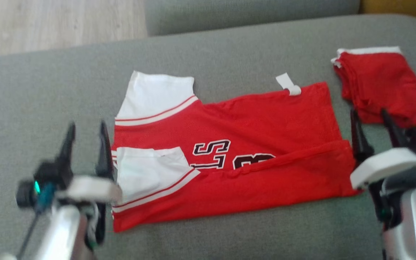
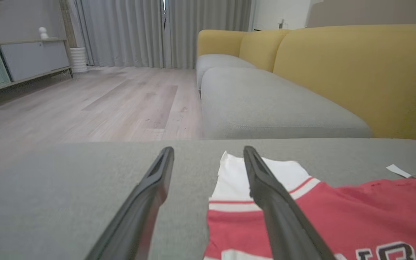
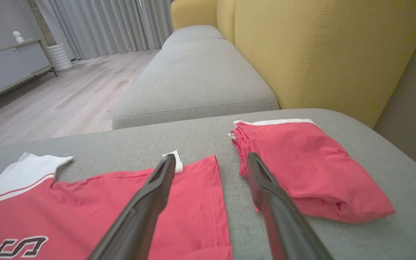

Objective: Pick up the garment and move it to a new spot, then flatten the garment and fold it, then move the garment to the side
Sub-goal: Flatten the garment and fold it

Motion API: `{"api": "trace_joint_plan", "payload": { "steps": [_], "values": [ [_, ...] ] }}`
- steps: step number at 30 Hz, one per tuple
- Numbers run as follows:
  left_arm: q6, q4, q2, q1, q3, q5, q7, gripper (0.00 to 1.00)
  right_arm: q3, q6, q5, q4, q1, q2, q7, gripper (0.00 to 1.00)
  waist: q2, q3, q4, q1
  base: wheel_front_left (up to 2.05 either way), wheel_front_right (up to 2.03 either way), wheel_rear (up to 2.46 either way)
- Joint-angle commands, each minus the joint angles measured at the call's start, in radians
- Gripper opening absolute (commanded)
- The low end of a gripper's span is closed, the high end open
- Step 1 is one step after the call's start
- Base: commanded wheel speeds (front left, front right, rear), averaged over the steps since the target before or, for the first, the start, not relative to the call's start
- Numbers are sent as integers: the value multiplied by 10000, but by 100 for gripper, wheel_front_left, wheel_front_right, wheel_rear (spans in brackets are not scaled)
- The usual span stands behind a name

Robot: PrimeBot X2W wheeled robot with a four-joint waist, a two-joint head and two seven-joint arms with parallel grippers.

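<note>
Red jersey (image 1: pixel 265 119) folded lengthwise, flat on grey cushion (image 1: pixel 49 90)

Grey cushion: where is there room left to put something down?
Bare: the wide stretch left of the jersey, and the strip behind it. Crowded: the right end, where the right gripper hangs over the narrow gap between jersey and folded red garment.

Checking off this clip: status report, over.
Both open, empty: left tool at the jersey sleeves, right tool at its hem. Jersey flat, near edge folded over. Another folded red garment sits beside the hem.
</note>
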Motion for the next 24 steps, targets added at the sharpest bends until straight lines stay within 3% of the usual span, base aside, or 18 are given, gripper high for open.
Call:
{"api": "trace_joint_plan", "payload": {
  "steps": [1,9,12,20,24],
  "values": [
    [-167,-221,397,-1080,312,103,82,100,265,-9,-82,-343,-678,-219,-178,100,-1,496,-31,-1,0,0,0],
    [-1846,1212,1199,-4305,-395,136,1365,100,499,-9,-216,-92,-2087,-466,-380,100,-1,1796,-226,-1,0,0,0],
    [-2285,2109,1517,-5493,-720,19,2141,100,791,-9,-290,38,-2612,-515,-445,100,-1,2234,-453,-1,0,0,0],
    [-2540,4056,2183,-7536,-1354,-659,4002,100,1143,-9,-328,411,-3534,-441,-655,100,-1,3060,-952,-1,0,0,0],
    [-2551,4575,2564,-8104,-2143,-1207,4513,100,1283,-9,-316,636,-3758,-255,-903,100,-1,3348,-1187,-1,0,0,0]
  ]
}}
